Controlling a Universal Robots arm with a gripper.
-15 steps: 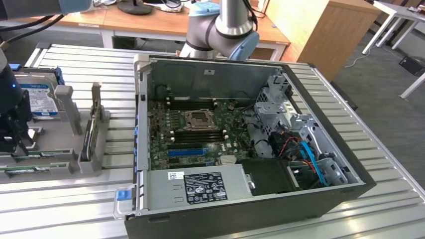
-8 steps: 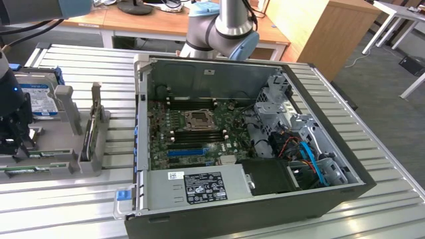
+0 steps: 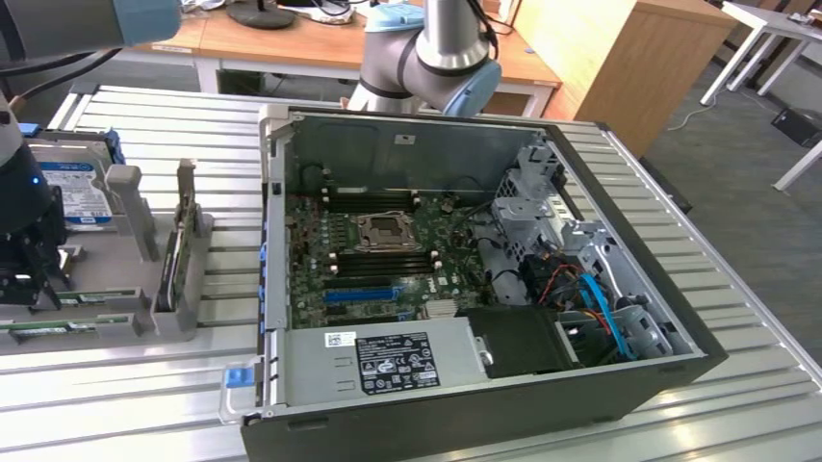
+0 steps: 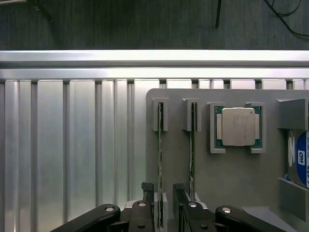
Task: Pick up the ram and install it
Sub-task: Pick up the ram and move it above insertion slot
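Over the ribbed metal table (image 4: pixel 72 145), end effector (image 4: pixel 163 187) wide astride the ram (image 4: pixel 160 145), wooden desk (image 3: pixel 295 43) beyond.

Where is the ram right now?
In the wrist view the ram stands on edge in the grey holder, straddled by the open gripper, with a second stick and the CPU alongside.

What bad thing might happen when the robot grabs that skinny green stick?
The tool is open and straddles the ram, which stands on its thin edge in the grey holder. The ram looks off-centre in the gap, so closing might tip or bend it. A second stick stands close beside one finger and might get bumped.
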